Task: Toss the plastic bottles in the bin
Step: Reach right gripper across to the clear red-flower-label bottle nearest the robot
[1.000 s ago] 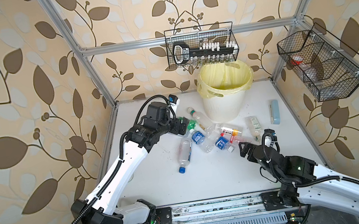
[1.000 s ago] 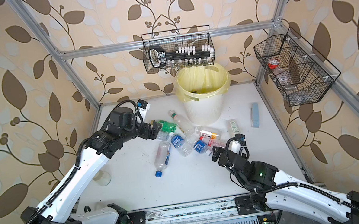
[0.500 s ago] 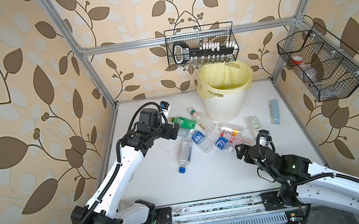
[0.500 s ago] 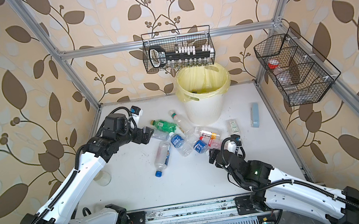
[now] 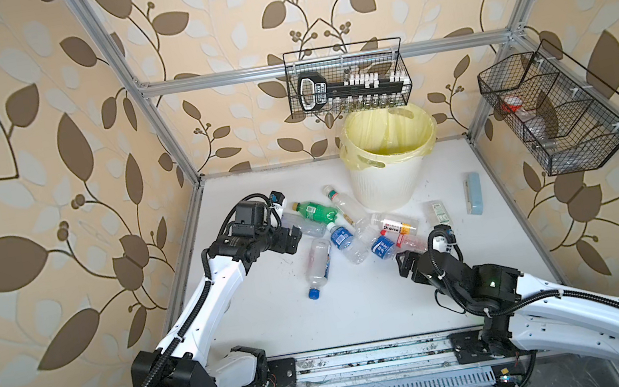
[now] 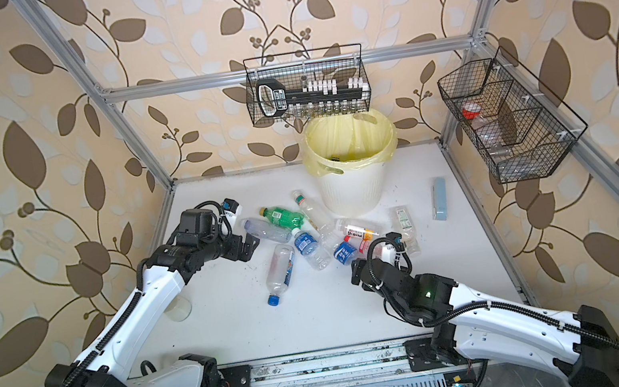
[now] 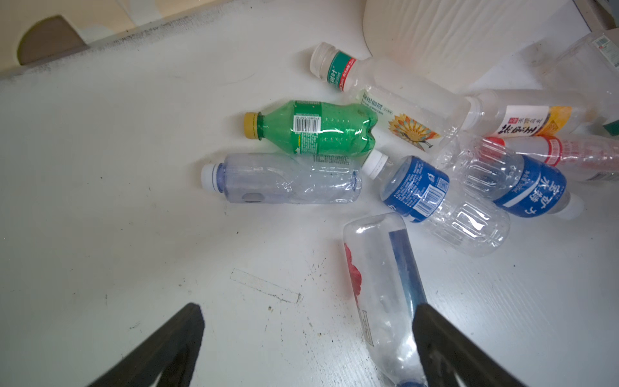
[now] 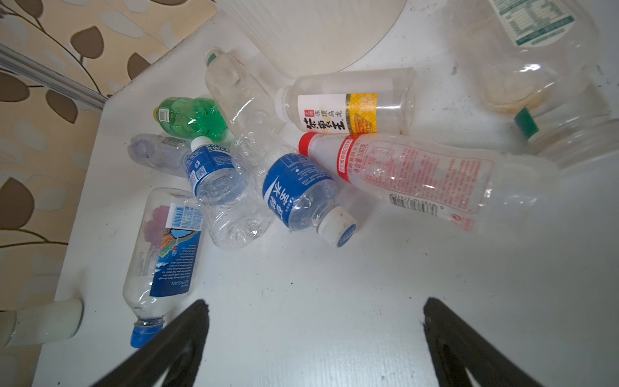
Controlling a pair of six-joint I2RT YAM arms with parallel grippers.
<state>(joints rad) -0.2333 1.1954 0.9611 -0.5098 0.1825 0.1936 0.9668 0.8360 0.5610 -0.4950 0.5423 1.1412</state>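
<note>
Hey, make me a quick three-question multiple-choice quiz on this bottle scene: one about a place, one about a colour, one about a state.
1. Where does the bin stand? A) by the front rail B) at the back, below the rear wire basket C) inside the side basket
2. What colour is the cap of the green bottle? A) yellow B) blue C) red
3. How are the left hand and the right hand? A) both shut on bottles B) only the left open C) both open, gripping nothing
B, it sits under that basket; A, the left wrist view shows yellow; C, both wrist views show them wide open.
</note>
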